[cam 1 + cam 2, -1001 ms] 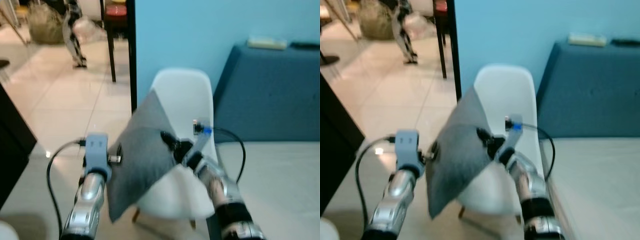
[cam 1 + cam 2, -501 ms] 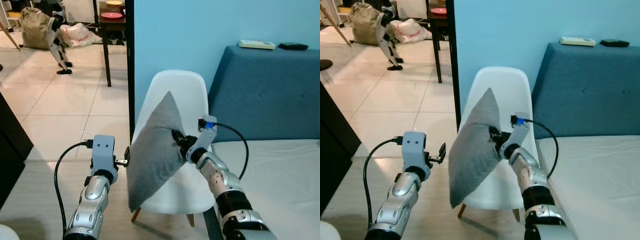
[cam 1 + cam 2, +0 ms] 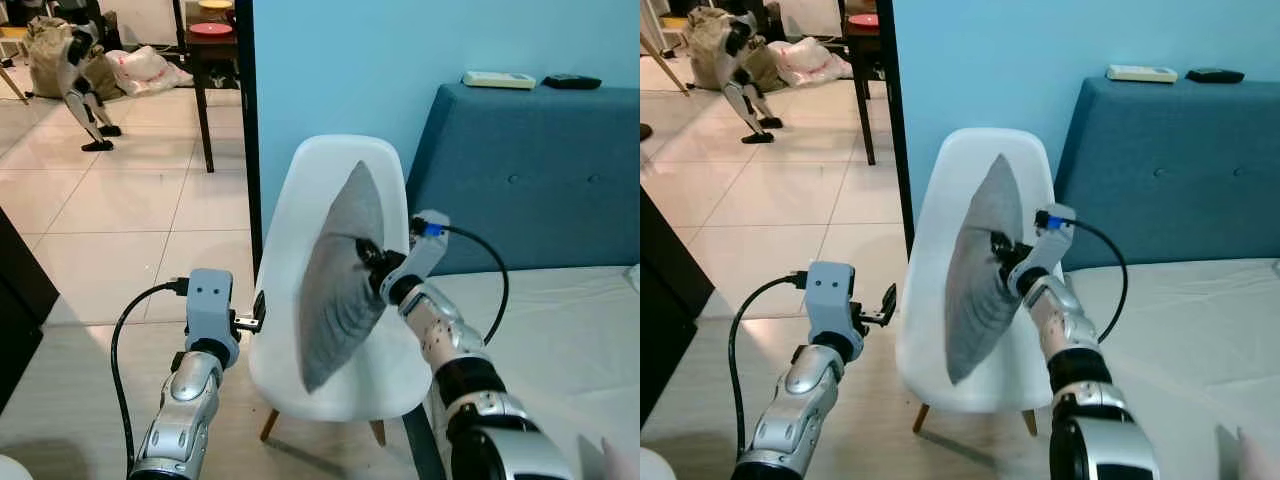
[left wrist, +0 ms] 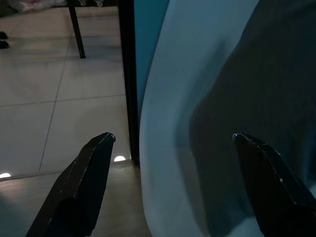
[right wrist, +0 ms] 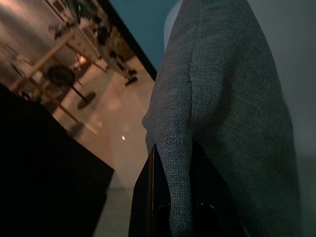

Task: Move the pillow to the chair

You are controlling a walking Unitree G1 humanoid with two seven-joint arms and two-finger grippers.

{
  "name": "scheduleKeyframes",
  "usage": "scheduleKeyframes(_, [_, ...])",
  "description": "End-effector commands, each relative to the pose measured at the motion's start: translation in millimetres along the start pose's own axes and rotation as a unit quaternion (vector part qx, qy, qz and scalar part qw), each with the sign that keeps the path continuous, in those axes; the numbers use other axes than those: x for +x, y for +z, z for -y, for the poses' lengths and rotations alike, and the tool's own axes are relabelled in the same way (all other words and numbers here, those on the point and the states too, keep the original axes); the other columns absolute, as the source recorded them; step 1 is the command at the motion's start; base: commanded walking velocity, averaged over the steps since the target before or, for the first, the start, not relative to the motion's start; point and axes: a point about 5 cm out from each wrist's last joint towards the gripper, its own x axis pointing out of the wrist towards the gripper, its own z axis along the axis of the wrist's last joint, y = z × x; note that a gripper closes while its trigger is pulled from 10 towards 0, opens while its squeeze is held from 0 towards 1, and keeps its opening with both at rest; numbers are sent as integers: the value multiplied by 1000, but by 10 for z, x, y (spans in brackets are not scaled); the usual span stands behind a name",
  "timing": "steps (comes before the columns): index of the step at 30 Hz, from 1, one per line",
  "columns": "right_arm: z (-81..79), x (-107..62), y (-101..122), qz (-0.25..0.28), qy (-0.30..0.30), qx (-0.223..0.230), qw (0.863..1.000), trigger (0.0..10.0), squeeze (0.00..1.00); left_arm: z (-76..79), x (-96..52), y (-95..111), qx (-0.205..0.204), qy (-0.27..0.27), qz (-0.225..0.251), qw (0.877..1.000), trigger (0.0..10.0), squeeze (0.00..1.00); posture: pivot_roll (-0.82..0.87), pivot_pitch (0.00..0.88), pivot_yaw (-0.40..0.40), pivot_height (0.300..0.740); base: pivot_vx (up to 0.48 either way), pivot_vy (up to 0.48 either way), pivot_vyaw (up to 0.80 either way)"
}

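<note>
Writing: no legible brand, label or lettering can be made out on any object.
Pillow: a grey woven pillow (image 3: pixel 340 285) is seen edge-on, held upright and slightly tilted, with one corner pointing up near the top of the chair back and the lower corner hanging just above the seat. Creases are gathered in the fabric where it is pinched.
Pillow place: it is held over the seat of the chair, close in front of the backrest; whether the lower corner touches the seat cannot be told.
Chair: a white moulded chair (image 3: pixel 300 215) with wooden legs is stood on the wood-look floor (image 3: pixel 130 220), between a dark door frame (image 3: pixel 243 120) and the blue sofa (image 3: pixel 530 190).
Right gripper: the right gripper (image 3: pixel 368 257) is clamped on the side edge of the pillow; in the right wrist view a fold of grey cloth is pressed between the black fingers (image 5: pixel 148 197).
Left gripper: the left gripper (image 4: pixel 173 143) is held with its fingers apart, just beside the left edge of the chair, with nothing between them; the chair rim and the pillow are seen ahead of it.
Sofa top: a pale flat remote (image 3: pixel 499 79) and a dark one (image 3: pixel 571 81) are laid on the ledge above the sofa back.
Background: a dark table (image 3: pixel 205 60) bearing a red plate (image 3: pixel 210 29) is stood on the tiles, with bags (image 3: pixel 135 65) beyond it.
</note>
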Motion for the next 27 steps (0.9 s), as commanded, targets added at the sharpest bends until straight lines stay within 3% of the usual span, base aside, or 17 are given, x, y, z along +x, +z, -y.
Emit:
scheduleKeyframes(1, [-75, 50, 184, 47, 25, 9, 999, 10000, 0, -15, -32, -3, 3, 2, -3, 1000, 10000, 0, 57, 103, -42, 645, 0, 0, 0])
scheduleKeyframes(11, [-218, 183, 401, 83, 64, 85, 991, 10000, 0, -112, -162, 41, 13, 15, 0, 1000, 10000, 0, 86, 150, -43, 610, 0, 0, 0])
scheduleKeyframes(18, [-64, 155, 412, 84, 35, 83, 992, 10000, 0, -95, -233, 78, 15, 16, 2, 1000, 10000, 0, 112, 178, -38, 590, 0, 0, 0])
scheduleKeyframes(22, [419, -82, 335, 77, -50, 103, 990, 10000, 0, -144, -371, 142, 26, 14, 0, 1000, 10000, 0, 154, 224, -24, 570, 0, 0, 0])
scheduleKeyframes(26, [558, -172, 188, 50, -94, 101, 989, 10000, 0, -170, -415, 155, 29, 16, -3, 999, 10000, 0, 172, 233, -23, 560, 0, 0, 0])
scheduleKeyframes(27, [624, -221, 54, 17, -129, 95, 987, 10000, 0, -186, -438, 165, 30, 18, -4, 999, 10000, 0, 180, 242, -23, 555, 0, 0, 0])
